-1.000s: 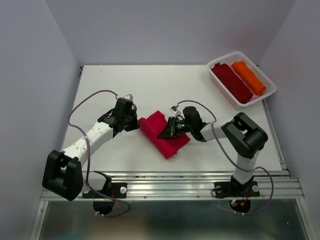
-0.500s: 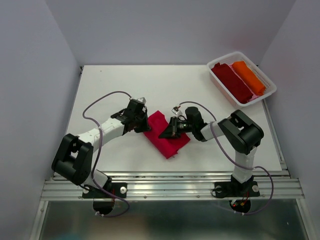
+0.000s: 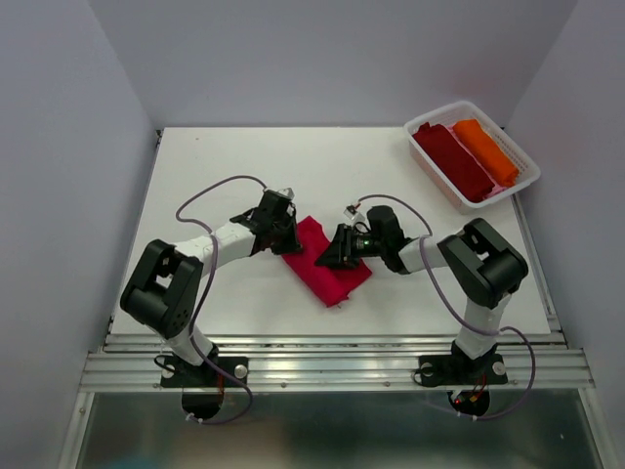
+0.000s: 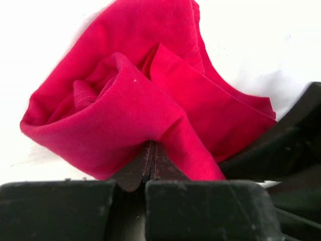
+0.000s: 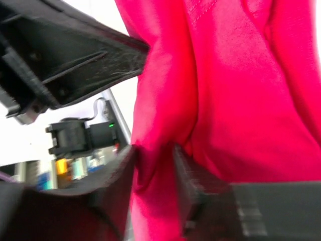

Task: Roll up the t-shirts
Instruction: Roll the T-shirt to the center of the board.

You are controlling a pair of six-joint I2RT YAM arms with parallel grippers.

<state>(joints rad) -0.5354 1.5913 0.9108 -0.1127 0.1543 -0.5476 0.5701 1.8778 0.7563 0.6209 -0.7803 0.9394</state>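
While the red t-shirt (image 3: 327, 264) lies as a folded strip in the middle of the counter (image 3: 225, 166), between the two arms, the rolling of it is, as I judge, only at its beginning. At the left end of the strip, the left fingers (image 4: 133, 175) are fully closed and pinch a thin fold of the cloth, which curls over them into a loose first turn. To do this step well, I think this arm should hold the pinch firmly and turn the cloth over itself evenly, so that the roll comes out tight and straight and not like a cone.

More to the right, the right fingers (image 5: 195, 196) stand partly apart with a ridge of the red cloth between them; whether they press it I cannot tell. In my opinion this side should hold the strip flat on the counter, so that it does not slide or bunch up.

At the far right corner, the basket (image 3: 505, 138) holds a maroon t-shirt (image 3: 451, 158) and an orange t-shirt (image 3: 485, 149), both already rolled, side by side.
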